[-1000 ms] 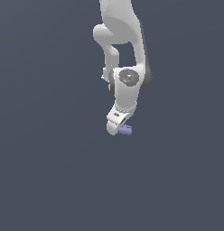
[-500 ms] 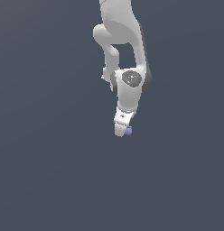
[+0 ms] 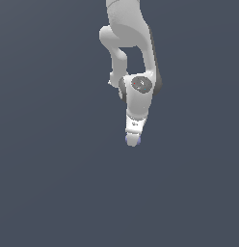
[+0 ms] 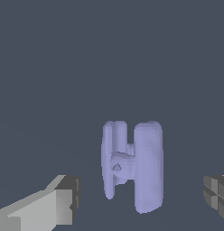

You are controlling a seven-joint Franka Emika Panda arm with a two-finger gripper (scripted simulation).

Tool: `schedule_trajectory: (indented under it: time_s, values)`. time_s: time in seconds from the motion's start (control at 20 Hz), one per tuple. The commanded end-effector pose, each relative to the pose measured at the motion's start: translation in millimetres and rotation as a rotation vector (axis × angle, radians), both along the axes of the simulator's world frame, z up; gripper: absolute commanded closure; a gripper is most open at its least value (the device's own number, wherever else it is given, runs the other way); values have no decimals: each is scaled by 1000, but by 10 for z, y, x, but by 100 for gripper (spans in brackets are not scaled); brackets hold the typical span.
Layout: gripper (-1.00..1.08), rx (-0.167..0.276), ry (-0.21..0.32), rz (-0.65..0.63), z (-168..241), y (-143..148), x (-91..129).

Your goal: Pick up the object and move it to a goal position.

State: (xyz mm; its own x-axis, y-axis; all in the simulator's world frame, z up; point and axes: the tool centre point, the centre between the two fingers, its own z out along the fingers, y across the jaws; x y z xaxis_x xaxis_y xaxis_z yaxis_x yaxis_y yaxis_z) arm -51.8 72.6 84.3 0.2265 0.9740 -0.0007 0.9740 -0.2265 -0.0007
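The object (image 4: 132,164) is a small periwinkle block made of two upright lobes joined by a short neck, resting on the dark grey floor. In the wrist view it lies between my gripper (image 4: 141,196) fingers, with a gap on each side. One grey finger (image 4: 64,200) shows on one side and the other fingertip (image 4: 217,193) at the frame's edge. The gripper is open and touches nothing. In the exterior view the white gripper (image 3: 133,141) points down over the object (image 3: 126,139), which shows only as a thin blue sliver.
The white arm (image 3: 133,53) comes down from the top of the exterior view. A plain dark grey floor (image 3: 54,183) lies all around.
The gripper has shifted toward the exterior view's right and lowered over the object. The object showed beside the gripper before and is now almost covered by it.
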Motion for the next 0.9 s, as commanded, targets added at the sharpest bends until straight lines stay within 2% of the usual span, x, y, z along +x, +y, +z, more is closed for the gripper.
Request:
schedule_trajectory:
  time_s: [0.0, 0.3, 0.85]
  values:
    - [-92, 0, -1, 13, -4, 6, -4]
    - [-92, 0, 0, 9, -56, 5, -5]
    - [-92, 0, -1, 14, -482, 7, -12]
